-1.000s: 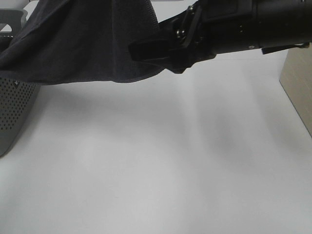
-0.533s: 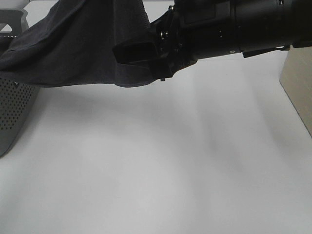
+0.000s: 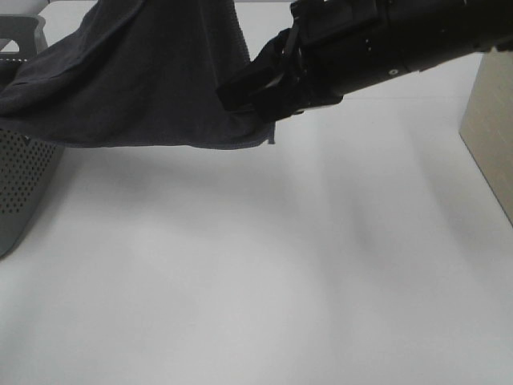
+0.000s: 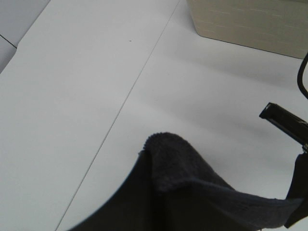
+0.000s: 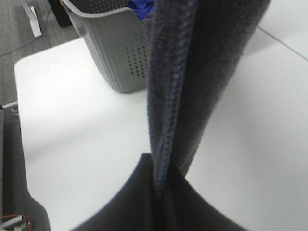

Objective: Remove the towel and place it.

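Observation:
The towel (image 3: 136,72), a dark charcoal terry cloth, hangs spread out at the top left, its left part in the air in front of the basket. My right gripper (image 3: 234,95) reaches in from the top right and is shut on the towel's lower right edge. In the right wrist view the hemmed edge of the towel (image 5: 168,96) runs straight down into the pinched dark fingers (image 5: 130,202). In the left wrist view a fold of the towel (image 4: 192,192) sticks out of my shut left gripper (image 4: 154,202). The left gripper itself is out of the high view.
A grey perforated basket (image 3: 18,184) stands at the left edge; the right wrist view shows the basket (image 5: 110,53) with something blue (image 5: 142,7) inside. A beige box (image 3: 490,136) sits at the right edge, and that same box (image 4: 250,21) shows in the left wrist view. White tabletop (image 3: 256,273) lies below.
The right gripper went from wide open beside the towel's lower edge to shut on it. The towel's lower right corner now stretches further right.

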